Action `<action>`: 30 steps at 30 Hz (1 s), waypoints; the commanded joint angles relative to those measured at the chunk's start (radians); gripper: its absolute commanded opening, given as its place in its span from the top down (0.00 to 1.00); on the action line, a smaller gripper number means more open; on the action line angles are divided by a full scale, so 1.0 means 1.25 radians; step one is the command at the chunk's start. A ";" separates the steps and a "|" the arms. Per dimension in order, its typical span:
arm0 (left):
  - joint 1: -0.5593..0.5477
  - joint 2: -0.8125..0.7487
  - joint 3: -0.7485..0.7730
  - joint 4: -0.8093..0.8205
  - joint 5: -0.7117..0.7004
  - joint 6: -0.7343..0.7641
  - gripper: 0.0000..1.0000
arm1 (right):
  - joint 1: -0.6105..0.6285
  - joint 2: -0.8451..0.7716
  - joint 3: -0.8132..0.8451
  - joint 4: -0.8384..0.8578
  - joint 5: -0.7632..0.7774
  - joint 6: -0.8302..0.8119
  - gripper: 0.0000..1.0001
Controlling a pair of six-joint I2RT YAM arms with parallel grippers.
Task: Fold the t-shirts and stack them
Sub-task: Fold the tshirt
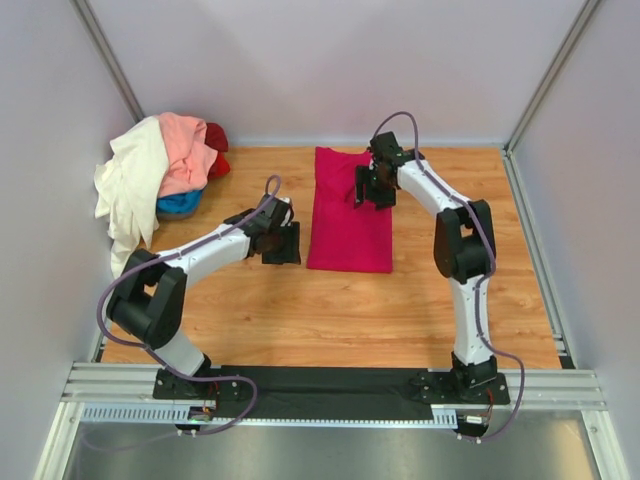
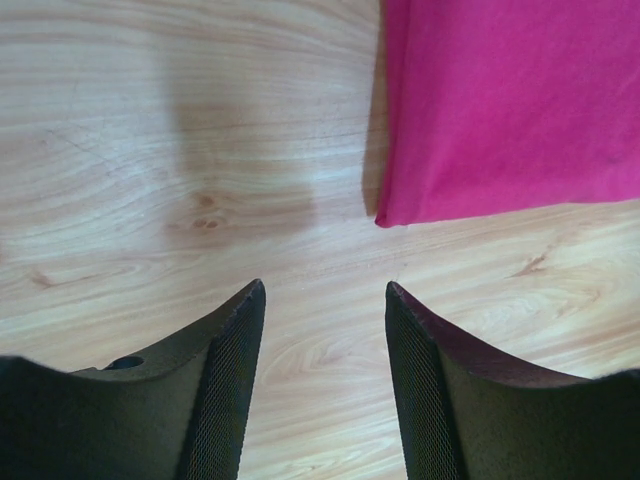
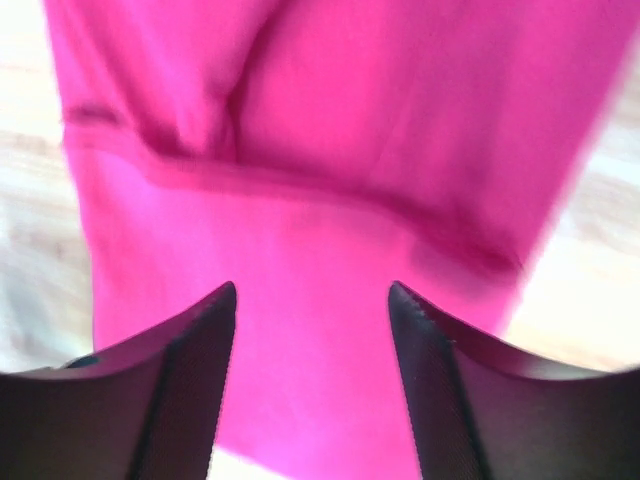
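A magenta-pink t-shirt [image 1: 348, 215] lies on the wooden table, folded into a long narrow strip. My right gripper [image 1: 372, 190] hovers over its far half, open, with only cloth below the jaws [image 3: 312, 290] and a fold ridge of the shirt [image 3: 330, 150] ahead. My left gripper [image 1: 282, 243] stands open just left of the strip's near end. In the left wrist view, its fingertips [image 2: 325, 290] frame bare wood and the shirt's near left corner [image 2: 500, 100] lies ahead to the right. The other t-shirts sit heaped at the back left: cream-white [image 1: 130, 185], salmon pink [image 1: 185, 150], red [image 1: 216, 150], blue [image 1: 178, 203].
Pale enclosure walls [image 1: 300, 60] close in the table on three sides. A metal rail [image 1: 330, 385] carrying both arm bases runs along the near edge. The cream shirt hangs over the table's left edge.
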State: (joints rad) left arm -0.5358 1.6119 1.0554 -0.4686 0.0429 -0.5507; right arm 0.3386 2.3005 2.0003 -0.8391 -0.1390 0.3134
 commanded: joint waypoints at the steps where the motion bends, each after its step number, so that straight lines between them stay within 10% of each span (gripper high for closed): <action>1: -0.003 -0.024 -0.023 0.091 0.001 -0.023 0.41 | 0.000 -0.170 -0.094 0.047 0.027 -0.035 0.34; 15: -0.027 0.044 -0.036 0.202 0.066 -0.037 0.29 | -0.033 -0.564 -0.758 0.239 0.029 0.115 0.28; 30: -0.027 0.103 -0.094 0.288 0.082 -0.056 0.35 | -0.032 -0.536 -0.915 0.388 -0.032 0.148 0.38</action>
State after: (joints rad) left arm -0.5678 1.7298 0.9588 -0.1543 0.1413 -0.6090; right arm 0.2939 1.6123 0.8860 -0.4377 -0.1761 0.4759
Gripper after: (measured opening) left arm 0.650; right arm 0.621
